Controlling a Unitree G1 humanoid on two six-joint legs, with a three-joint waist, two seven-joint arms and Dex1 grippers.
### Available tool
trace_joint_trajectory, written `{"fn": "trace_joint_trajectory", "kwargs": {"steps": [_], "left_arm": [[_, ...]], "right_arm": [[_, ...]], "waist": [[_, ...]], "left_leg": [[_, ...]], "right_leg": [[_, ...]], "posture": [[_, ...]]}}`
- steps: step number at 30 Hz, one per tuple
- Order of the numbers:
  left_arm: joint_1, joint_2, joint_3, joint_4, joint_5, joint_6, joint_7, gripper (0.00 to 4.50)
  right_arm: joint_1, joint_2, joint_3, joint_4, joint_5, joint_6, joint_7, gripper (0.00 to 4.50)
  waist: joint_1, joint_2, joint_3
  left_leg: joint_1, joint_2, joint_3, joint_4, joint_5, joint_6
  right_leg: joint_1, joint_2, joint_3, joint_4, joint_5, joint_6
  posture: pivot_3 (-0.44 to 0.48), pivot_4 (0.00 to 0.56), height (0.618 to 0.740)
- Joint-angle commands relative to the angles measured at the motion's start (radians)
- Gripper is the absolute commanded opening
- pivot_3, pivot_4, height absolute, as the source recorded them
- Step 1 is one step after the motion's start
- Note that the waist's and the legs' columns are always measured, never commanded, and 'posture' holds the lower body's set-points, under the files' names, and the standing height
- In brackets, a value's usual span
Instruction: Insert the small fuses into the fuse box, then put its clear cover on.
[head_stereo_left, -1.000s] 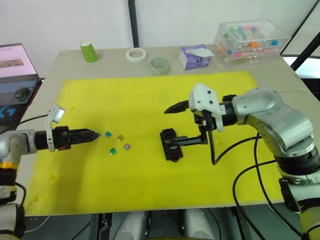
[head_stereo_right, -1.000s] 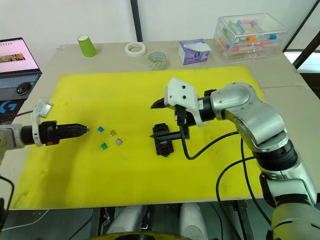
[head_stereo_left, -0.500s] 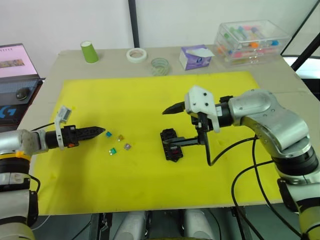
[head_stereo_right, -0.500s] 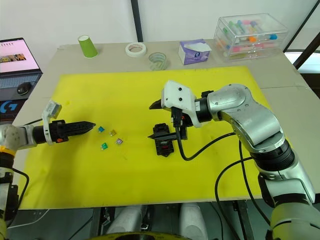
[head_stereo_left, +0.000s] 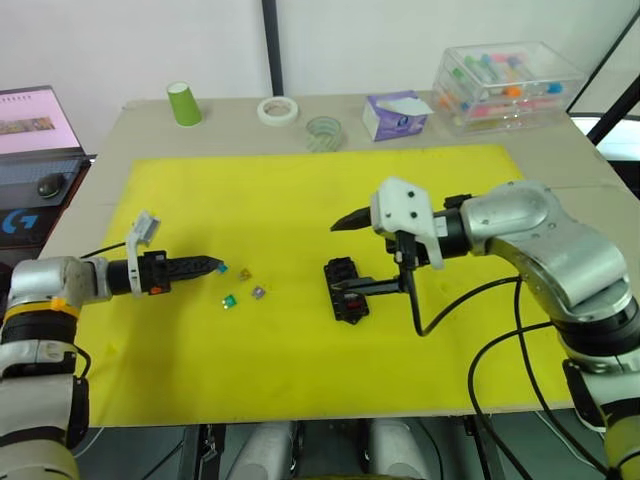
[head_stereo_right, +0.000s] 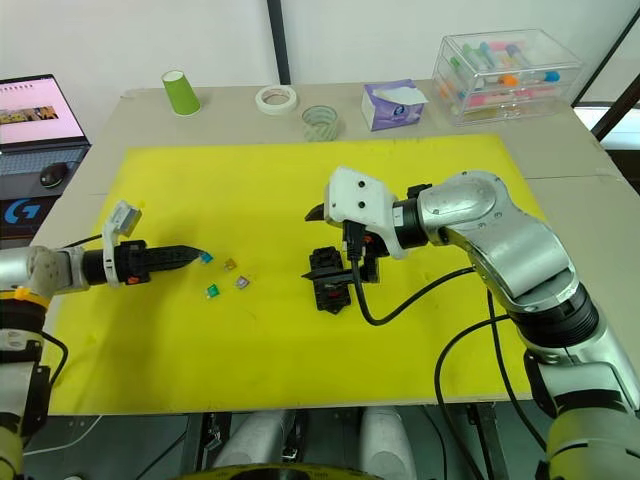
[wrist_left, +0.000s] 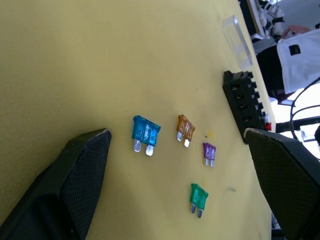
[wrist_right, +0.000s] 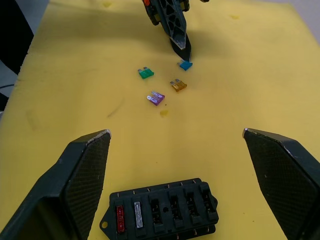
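Observation:
Several small fuses lie loose on the yellow mat: blue (wrist_left: 145, 134), amber (wrist_left: 185, 127), purple (wrist_left: 209, 151) and green (wrist_left: 198, 196). My left gripper (head_stereo_left: 214, 266) lies low and points right, its tip right at the blue fuse. In the left wrist view its fingers stand wide apart, so it is open. The black fuse box (wrist_right: 170, 207) holds a red fuse (wrist_right: 119, 216) and a grey one (wrist_right: 137, 215) in two end slots. My right gripper (head_stereo_left: 335, 258) is open, with one finger across the box. The clear cover (wrist_left: 236, 40) lies just beyond the box.
Along the table's back edge stand a green cup (head_stereo_left: 181, 103), a white tape roll (head_stereo_left: 277, 110), a clear tape roll (head_stereo_left: 321, 131), a purple tissue box (head_stereo_left: 396, 113) and a clear storage box (head_stereo_left: 505, 82). A screen (head_stereo_left: 35, 125) sits off the left edge. Black cables (head_stereo_left: 450, 300) hang from my right arm.
My left gripper has slid right across the mat until its tip reached the blue fuse. My right gripper has stayed over the fuse box, open.

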Motion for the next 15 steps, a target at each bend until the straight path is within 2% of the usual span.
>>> {"fn": "trace_joint_trajectory", "kwargs": {"steps": [1,15], "left_arm": [[0.005,-0.035,-0.061,-0.003,0.006,0.022,-0.031,4.5],[0.003,-0.06,-0.064,0.004,0.023,0.018,-0.031,4.5]], "right_arm": [[-0.005,-0.01,-0.008,-0.037,-0.005,0.0,-0.01,4.48],[0.001,-0.012,0.002,-0.04,-0.014,0.008,-0.014,4.48]], "waist": [[0.002,0.0,0.0],[0.011,0.0,0.0]], "left_leg": [[0.0,0.0,0.0,0.0,0.0,0.0],[0.0,0.0,0.0,0.001,0.0,0.0]], "right_leg": [[0.0,0.0,0.0,0.0,0.0,0.0],[0.0,0.0,0.0,0.0,0.0,0.0]], "posture": [[0.0,0.15,0.74],[0.0,0.15,0.74]]}}
